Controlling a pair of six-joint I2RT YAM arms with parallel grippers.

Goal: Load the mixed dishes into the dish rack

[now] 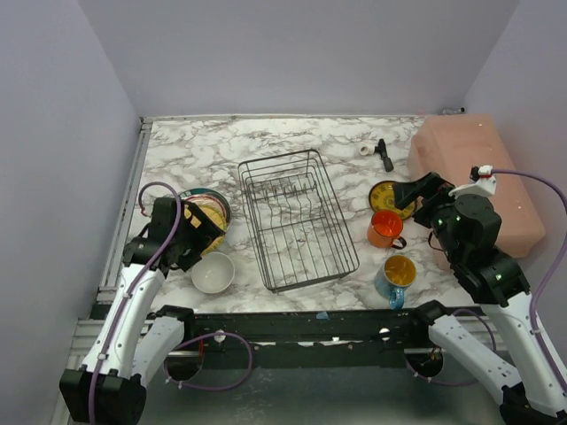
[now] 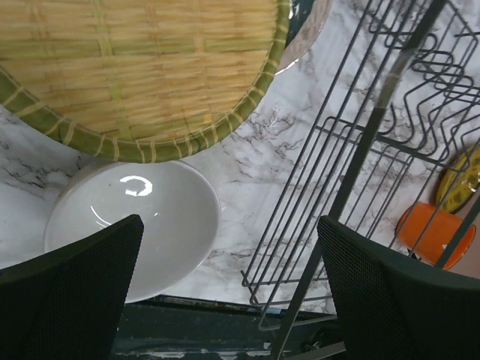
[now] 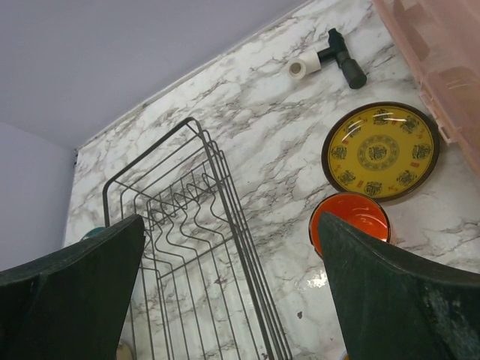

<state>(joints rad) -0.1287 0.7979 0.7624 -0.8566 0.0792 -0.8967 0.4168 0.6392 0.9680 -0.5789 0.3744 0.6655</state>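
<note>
The black wire dish rack [image 1: 297, 221] stands empty mid-table. A stack of plates [image 1: 213, 205] lies left of it; its top plate [image 2: 150, 67] looks woven yellow with a green rim. The white bowl [image 1: 213, 272] sits in front of the stack. My left gripper [image 1: 202, 237] hovers open and empty between stack and bowl [image 2: 142, 217]. Right of the rack are the small yellow dark-rimmed plate [image 1: 386, 193], the orange mug [image 1: 386, 227] and the blue mug with yellow inside [image 1: 396, 274]. My right gripper [image 1: 409, 197] is open and empty above the yellow plate [image 3: 380, 152] and orange mug [image 3: 349, 217].
A large pink box [image 1: 478, 177] fills the far right. A small black tool [image 1: 384, 153] and a white roll [image 1: 366, 150] lie behind the yellow plate. The rack's near corner [image 2: 285, 300] is close to the table's front edge.
</note>
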